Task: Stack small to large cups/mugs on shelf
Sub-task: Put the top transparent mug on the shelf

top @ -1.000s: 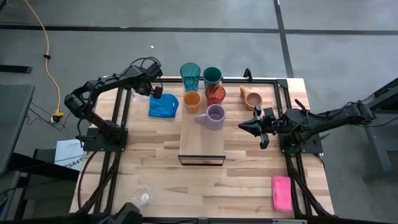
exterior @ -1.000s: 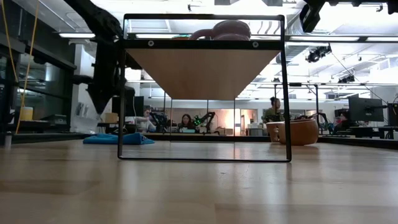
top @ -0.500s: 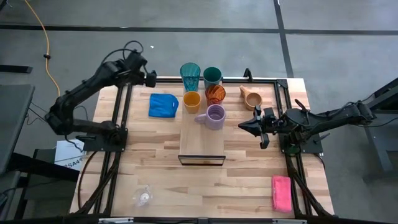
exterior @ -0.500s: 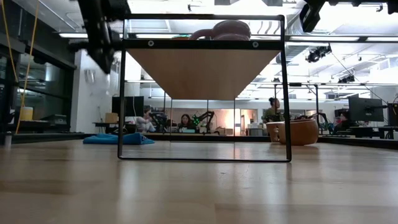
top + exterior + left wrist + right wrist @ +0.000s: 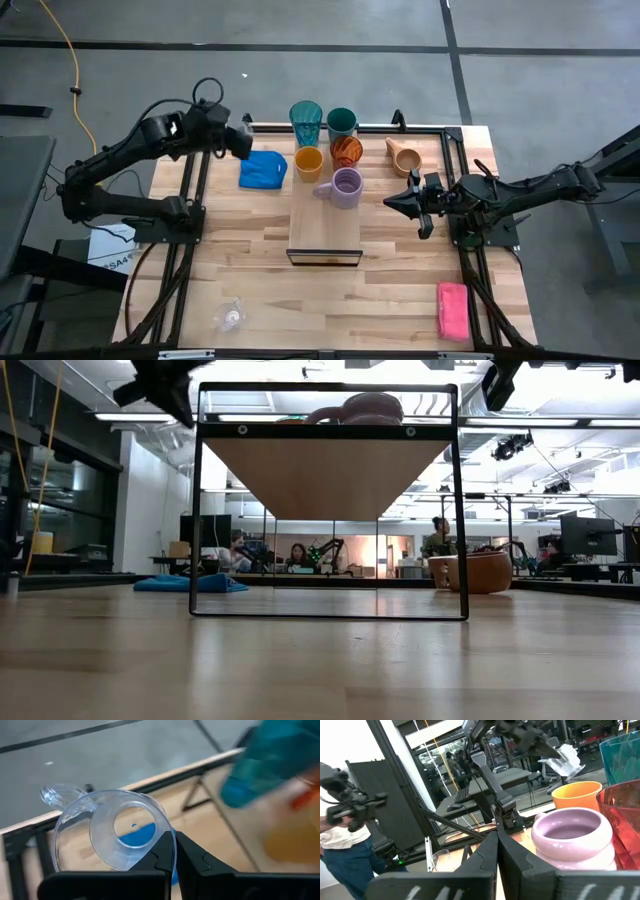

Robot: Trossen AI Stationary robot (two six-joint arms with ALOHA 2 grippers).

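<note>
Left gripper point(image 5: 172, 851): jaws clamped on the rim of a clear glass mug point(image 5: 112, 829), carried high near the surface's far-left corner, above the blue cloth point(image 5: 262, 169), likely bound for the shelf point(image 5: 324, 228).
Right gripper point(image 5: 395, 201): jaws together, empty, waiting just right of the shelf.
Shelf load: lavender mug point(image 5: 345, 187), orange cup point(image 5: 308, 162) and red cup point(image 5: 346, 151) at its far end.
Off shelf: teal tumbler point(image 5: 306, 122), green cup point(image 5: 341, 122), tan mug point(image 5: 404, 156) standing upright, second clear glass point(image 5: 231, 316) at the near edge.
Writing: none readable.

The table point(image 5: 250, 270) was pale slatted wood, matt. The shelf point(image 5: 322, 225) showed smooth light wood in a thin black metal frame. The glass point(image 5: 107, 832) looked clear and glossy. The lavender mug point(image 5: 572, 837) had a smooth soft sheen. The blue cloth point(image 5: 262, 169) lay crumpled. The floor point(image 5: 540, 90) was dull grey.
</note>
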